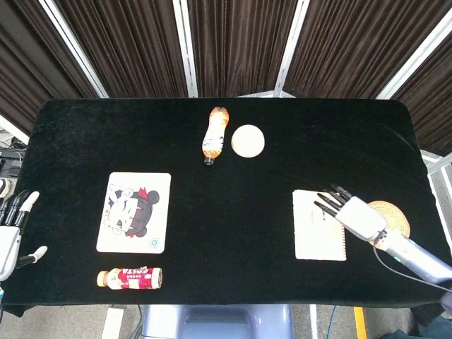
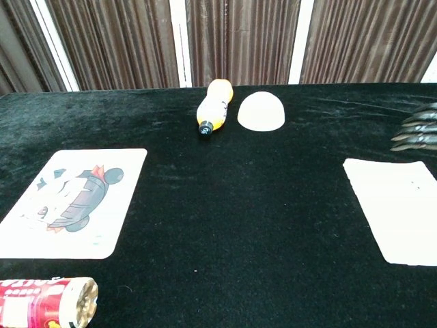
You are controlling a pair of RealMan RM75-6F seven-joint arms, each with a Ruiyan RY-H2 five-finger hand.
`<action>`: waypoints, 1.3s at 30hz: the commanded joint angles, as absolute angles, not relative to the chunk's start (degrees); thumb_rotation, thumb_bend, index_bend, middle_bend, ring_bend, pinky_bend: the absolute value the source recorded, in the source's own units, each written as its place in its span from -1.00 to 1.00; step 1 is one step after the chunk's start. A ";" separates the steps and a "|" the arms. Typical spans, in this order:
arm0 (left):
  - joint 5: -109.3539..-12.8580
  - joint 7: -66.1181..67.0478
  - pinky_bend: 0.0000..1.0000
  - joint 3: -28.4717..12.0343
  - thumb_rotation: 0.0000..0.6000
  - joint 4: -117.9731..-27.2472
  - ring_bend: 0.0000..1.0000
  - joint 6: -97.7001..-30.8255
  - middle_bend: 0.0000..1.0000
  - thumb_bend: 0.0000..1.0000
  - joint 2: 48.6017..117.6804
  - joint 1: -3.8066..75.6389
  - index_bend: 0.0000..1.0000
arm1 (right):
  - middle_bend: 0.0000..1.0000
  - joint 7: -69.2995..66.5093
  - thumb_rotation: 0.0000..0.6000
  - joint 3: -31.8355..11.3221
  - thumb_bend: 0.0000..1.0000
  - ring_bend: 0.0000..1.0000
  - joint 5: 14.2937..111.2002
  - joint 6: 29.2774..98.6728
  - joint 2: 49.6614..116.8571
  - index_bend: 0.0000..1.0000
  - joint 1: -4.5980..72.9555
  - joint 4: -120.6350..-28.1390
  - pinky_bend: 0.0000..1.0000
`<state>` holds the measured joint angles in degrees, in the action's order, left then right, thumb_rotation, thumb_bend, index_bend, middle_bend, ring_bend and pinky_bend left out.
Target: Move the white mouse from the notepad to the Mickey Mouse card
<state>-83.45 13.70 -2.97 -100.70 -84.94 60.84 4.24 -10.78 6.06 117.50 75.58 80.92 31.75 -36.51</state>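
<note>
The white notepad (image 1: 316, 233) (image 2: 399, 208) lies at the right of the black table with nothing on it. A white dome-shaped object (image 1: 248, 140) (image 2: 261, 111), possibly the mouse, sits at the far middle, well apart from the notepad. The Mickey Mouse card (image 1: 134, 212) (image 2: 72, 201) lies flat at the left, bare. My right hand (image 1: 345, 210) hovers over the notepad's upper right corner, fingers spread and holding nothing; its fingertips (image 2: 416, 130) show at the right edge of the chest view. My left hand (image 1: 11, 232) is at the table's left edge, fingers apart, holding nothing.
An orange bottle (image 1: 215, 133) (image 2: 214, 106) lies beside the white dome. A red bottle (image 1: 130, 277) (image 2: 44, 304) lies on its side in front of the card. A woven coaster (image 1: 394, 215) sits right of the notepad.
</note>
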 commanded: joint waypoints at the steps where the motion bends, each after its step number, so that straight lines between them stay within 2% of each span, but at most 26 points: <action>1: -82.28 14.42 -1.00 -3.38 1.00 -100.20 -1.00 -84.18 -1.00 -1.00 61.41 4.64 -1.00 | -0.84 -14.42 1.00 9.75 -1.00 -1.00 120.68 77.26 86.60 -0.85 35.34 -28.28 -1.00; 12: -79.13 15.67 -1.00 -4.03 1.00 -98.91 -1.00 -82.49 -1.00 -1.00 62.30 5.43 -1.00 | -0.70 -19.07 1.00 13.13 -1.00 -1.00 120.44 76.74 91.67 -0.75 38.47 -22.97 -0.99; 18: -78.84 15.34 -1.00 -4.04 1.00 -98.80 -1.00 -82.41 -1.00 -1.00 62.15 5.50 -1.00 | -0.59 -20.33 1.00 14.28 -1.00 -0.92 119.45 76.59 92.74 -0.64 38.59 -20.86 -0.84; 21: -78.56 15.13 -1.00 -4.01 1.00 -98.70 -1.00 -82.17 -1.00 -1.00 62.12 5.58 -1.00 | -0.47 -21.09 1.00 14.91 -0.98 -0.79 118.83 76.04 93.07 -0.53 38.48 -19.84 -0.62; 23: -78.42 15.05 -1.00 -4.00 1.00 -98.70 -1.00 -82.06 -1.00 -1.00 62.11 5.62 -1.00 | -0.30 -21.91 1.00 15.21 -0.88 -0.62 118.42 75.92 93.15 -0.39 38.31 -19.40 -0.34; 26: -78.40 15.23 -1.00 -3.90 1.00 -98.69 -1.00 -81.95 -1.00 -1.00 62.21 5.70 -1.00 | 0.04 -23.64 1.00 15.79 -0.61 -0.27 118.00 76.68 93.26 -0.16 37.87 -18.62 0.11; 28: -78.38 15.47 -1.00 -3.80 1.00 -98.67 -1.00 -81.88 -1.00 -1.00 62.31 5.77 -1.00 | 0.17 -24.76 1.00 16.22 -0.46 -0.13 117.67 77.41 93.48 -0.02 37.48 -17.87 0.26; 32: -78.59 15.61 -1.00 -3.62 1.00 -98.87 -1.00 -81.89 -1.00 -1.00 62.39 5.84 -1.00 | 0.25 -25.90 1.00 16.19 -0.22 -0.04 116.70 80.66 93.85 0.08 36.73 -16.77 0.34; 35: -78.96 15.23 -1.00 -3.40 1.00 -99.24 -1.00 -81.88 -1.00 -1.00 62.14 5.83 -1.00 | 0.26 -25.24 1.00 15.37 -0.18 -0.03 116.09 86.74 93.22 0.09 37.17 -16.73 0.35; 39: -79.35 14.63 -1.00 -3.22 1.00 -99.61 -1.00 -81.86 -1.00 -1.00 61.75 5.84 -1.00 | 0.27 -23.70 1.00 15.16 -0.19 -0.03 116.18 89.97 92.27 0.09 39.12 -18.10 0.35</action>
